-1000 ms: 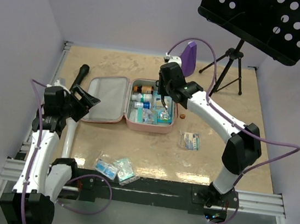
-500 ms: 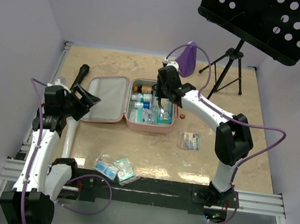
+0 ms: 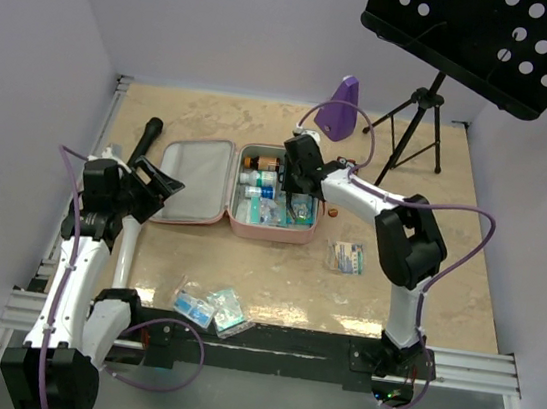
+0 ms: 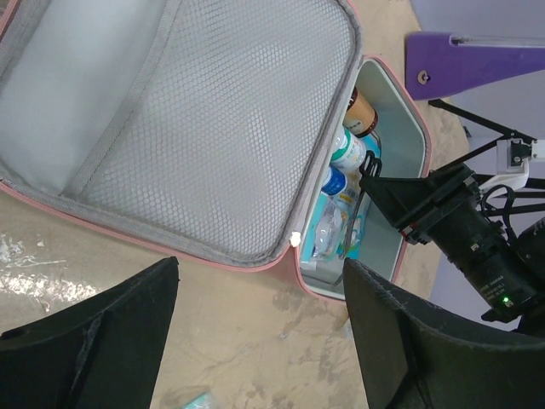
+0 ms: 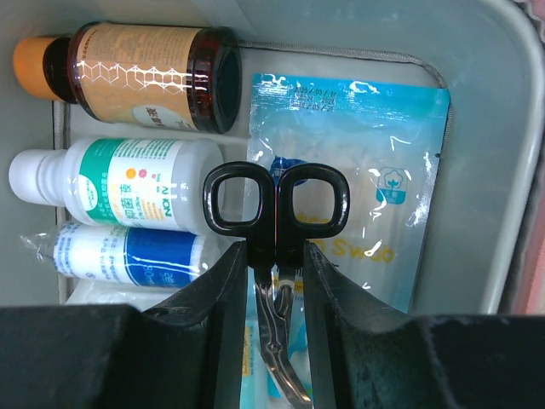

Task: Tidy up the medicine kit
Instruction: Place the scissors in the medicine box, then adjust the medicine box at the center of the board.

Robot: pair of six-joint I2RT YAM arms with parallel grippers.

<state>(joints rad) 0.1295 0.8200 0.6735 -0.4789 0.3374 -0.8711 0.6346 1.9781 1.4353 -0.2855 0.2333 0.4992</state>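
The medicine kit (image 3: 270, 232), a pink zip case, lies open with its mesh-lined lid (image 4: 213, 128) flat to the left. Its grey-lined base (image 5: 477, 170) holds a brown bottle with an orange cap (image 5: 136, 72), a white bottle with a green label (image 5: 119, 183), a blue-labelled item (image 5: 128, 256) and a cotton swab packet (image 5: 375, 170). My right gripper (image 5: 274, 256) is shut on black-handled scissors (image 5: 276, 198), just above those contents, handles pointing away from the wrist. My left gripper (image 4: 260, 281) hangs open over bare table near the lid's corner, with nothing between its fingers.
A purple metronome-shaped object (image 3: 342, 106) stands behind the case, and a black music stand (image 3: 477, 40) on a tripod at the back right. A small packet (image 3: 347, 258) lies right of the case. More packets (image 3: 210, 307) lie near the front edge. A black-handled tool (image 3: 147, 137) lies left of the lid.
The right arm has folded in, its elbow swinging left toward the case, while its gripper with the scissors stays over the case's base. The left arm has not moved.
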